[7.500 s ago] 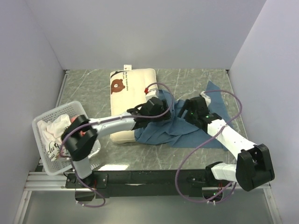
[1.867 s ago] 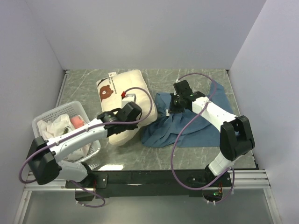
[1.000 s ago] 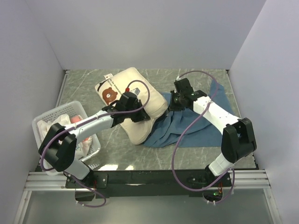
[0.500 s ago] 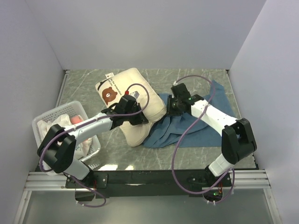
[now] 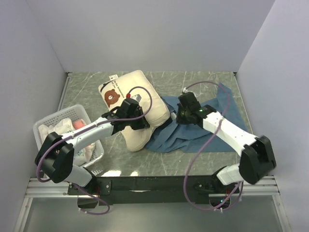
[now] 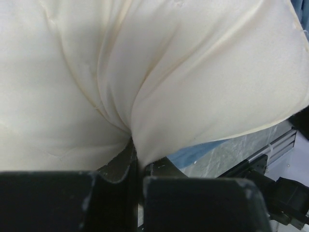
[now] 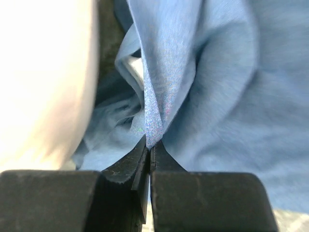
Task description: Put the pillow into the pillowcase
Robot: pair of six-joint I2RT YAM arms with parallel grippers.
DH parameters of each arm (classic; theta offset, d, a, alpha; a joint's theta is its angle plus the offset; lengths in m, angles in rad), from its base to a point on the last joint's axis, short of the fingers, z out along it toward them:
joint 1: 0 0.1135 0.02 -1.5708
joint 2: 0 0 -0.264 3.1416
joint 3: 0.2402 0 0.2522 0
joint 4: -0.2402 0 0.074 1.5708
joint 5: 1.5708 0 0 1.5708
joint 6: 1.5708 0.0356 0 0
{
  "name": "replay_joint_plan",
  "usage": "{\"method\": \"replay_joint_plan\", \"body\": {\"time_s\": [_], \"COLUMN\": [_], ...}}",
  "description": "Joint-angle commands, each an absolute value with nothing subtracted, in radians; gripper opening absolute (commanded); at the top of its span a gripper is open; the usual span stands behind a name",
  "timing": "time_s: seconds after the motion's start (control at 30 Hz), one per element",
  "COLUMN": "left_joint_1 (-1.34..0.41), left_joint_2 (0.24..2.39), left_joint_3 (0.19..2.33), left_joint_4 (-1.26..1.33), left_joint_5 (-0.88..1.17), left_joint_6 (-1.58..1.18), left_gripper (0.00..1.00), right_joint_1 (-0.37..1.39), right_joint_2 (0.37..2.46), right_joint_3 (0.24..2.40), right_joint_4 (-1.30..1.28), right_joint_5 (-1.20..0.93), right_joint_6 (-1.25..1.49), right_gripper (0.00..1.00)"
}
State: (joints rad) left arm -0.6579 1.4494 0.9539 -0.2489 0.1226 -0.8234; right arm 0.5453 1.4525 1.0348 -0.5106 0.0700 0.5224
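Cream pillow [image 5: 154, 112] sits tilted left of centre on the table [image 5: 203, 82], its near end overlapping the blue pillowcase [image 5: 193, 135]. The left end effector [image 6: 134, 154] is clamped on a pinch of pillow fabric. The right end effector [image 7: 148, 145] has just closed on a raised pillowcase fold beside the pillow, so an edge is probably in hand for opening the mouth. Seconds ago the pillow lay flat, and the right end effector was farther right.

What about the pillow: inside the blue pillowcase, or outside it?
Outside. The whole cream pillow shows, uncovered, resting against the crumpled blue pillowcase.
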Motion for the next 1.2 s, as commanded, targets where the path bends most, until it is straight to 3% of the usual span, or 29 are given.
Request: {"method": "replay_joint_plan", "body": {"time_s": [0.0,0.27,0.43,0.57,0.8,0.97,1.17], "left_joint_1": [-0.649,-0.681,-0.768,-0.805,-0.814,-0.815,-0.815], "left_joint_2": [1.402,1.468,1.531,1.707,1.792,1.718,1.816], "left_joint_3": [1.008,1.055,1.244,1.377,1.417,1.292,1.403], "left_joint_4": [-0.241,-0.262,-0.411,-0.525,-0.489,-0.402,-0.422], "left_joint_5": [0.086,0.138,0.058,0.002,0.078,0.118,0.233], "left_joint_6": [-0.801,-0.727,-0.635,-0.597,-0.584,-0.603,-0.585], "left_gripper": [0.01,0.01,0.01,0.01,0.01,0.01,0.01], "right_joint_1": [0.546,0.560,0.587,0.600,0.608,0.591,0.739], "right_joint_2": [1.318,1.325,1.335,1.298,1.293,1.327,1.353], "right_joint_3": [1.104,1.169,1.201,1.181,1.189,1.230,1.215], "right_joint_4": [-0.586,-0.604,-0.629,-0.623,-0.632,-0.621,-0.589], "right_joint_5": [0.156,0.091,0.077,0.084,0.174,0.106,0.130], "right_joint_6": [0.503,0.482,0.460,0.468,0.483,0.469,0.505], "right_gripper": [0.04,0.00,0.00,0.00,0.00,0.00,0.00]}}
